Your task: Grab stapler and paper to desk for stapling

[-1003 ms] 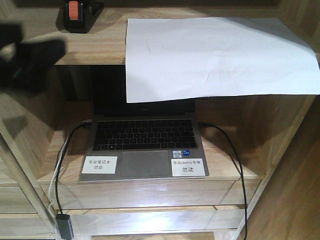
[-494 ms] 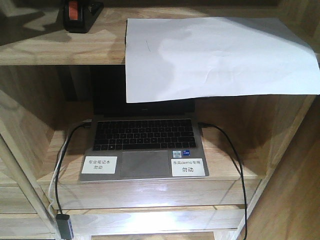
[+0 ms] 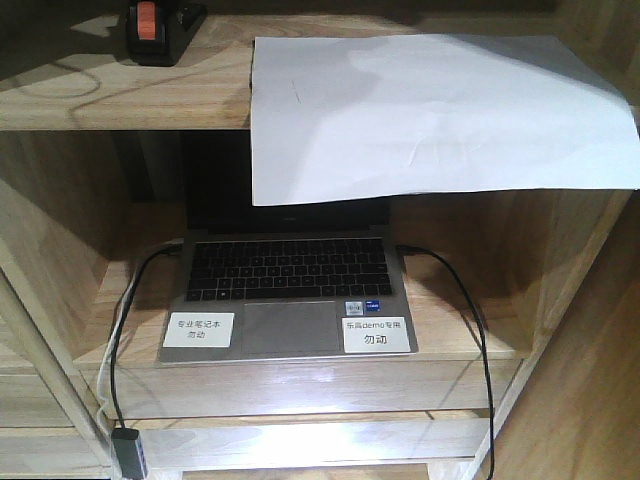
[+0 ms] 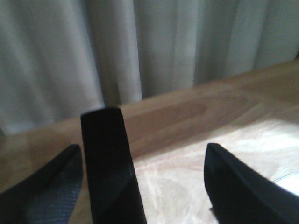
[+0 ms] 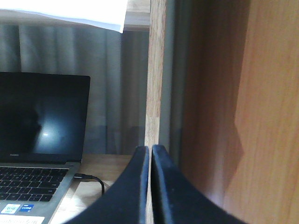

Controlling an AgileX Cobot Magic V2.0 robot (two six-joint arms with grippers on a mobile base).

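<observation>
Now no dark blur at the left of the front view as a second ago, only shadow across the stapler [image 3: 150, 28], untouched at the far left of the top shelf [image 3: 120, 100]. To its right, the paper [image 3: 430, 110], drooping over the shelf edge above the laptop [image 3: 290, 270]. Left end effector [image 4: 149, 144] apart and empty facing the stapler; right end effector [image 5: 149, 150] pressed together on nothing. Probably repositioning; no grasp yet.
</observation>
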